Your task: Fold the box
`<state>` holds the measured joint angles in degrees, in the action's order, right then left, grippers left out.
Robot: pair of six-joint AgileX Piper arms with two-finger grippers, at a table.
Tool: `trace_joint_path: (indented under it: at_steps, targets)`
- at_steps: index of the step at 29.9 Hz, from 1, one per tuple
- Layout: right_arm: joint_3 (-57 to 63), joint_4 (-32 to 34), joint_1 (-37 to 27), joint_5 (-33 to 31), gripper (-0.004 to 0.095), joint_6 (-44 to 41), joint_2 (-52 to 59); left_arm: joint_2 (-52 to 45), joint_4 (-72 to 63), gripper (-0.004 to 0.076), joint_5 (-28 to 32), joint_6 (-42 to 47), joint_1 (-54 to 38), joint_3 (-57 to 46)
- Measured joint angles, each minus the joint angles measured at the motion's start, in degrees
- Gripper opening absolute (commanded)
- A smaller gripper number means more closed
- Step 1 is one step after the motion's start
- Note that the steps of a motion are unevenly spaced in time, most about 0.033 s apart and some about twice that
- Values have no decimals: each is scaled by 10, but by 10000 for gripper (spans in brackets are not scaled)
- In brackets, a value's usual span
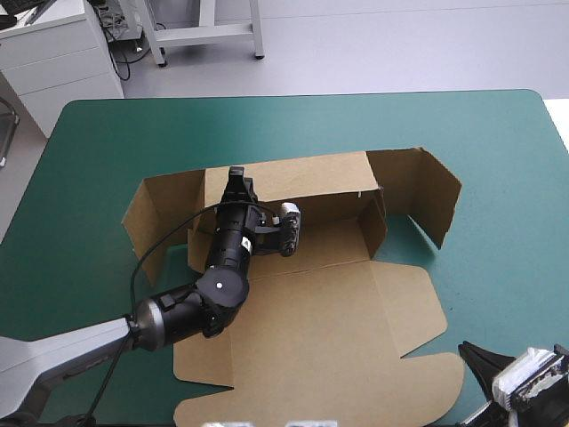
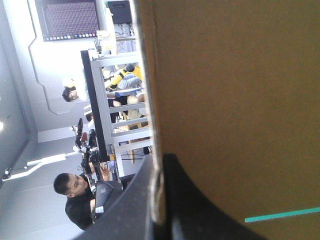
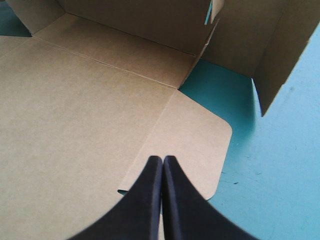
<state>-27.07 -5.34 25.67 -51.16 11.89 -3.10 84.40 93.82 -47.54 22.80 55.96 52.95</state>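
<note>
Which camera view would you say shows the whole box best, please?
The high view: the whole box fits there, walls raised. The left wrist view shows only one wall pinched in the left tool; the right wrist view shows a rounded flap ahead of the shut right tool.

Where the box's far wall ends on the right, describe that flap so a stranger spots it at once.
On the teal-green table lies the brown box, its lid flat toward the robot. Follow the upright far wall rightward: the flap continues past the tray's corner. Unlike the lid's rounded flaps lying flat, it stands upright, bent at a crease, over bare cover.
</note>
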Motion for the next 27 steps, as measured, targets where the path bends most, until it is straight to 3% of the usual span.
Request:
trace_joint_path:
  at_steps: [27]
  targets:
    - [0,-4,0,0,-21,-22,0,-29,31,-32,17,38,55,-35]
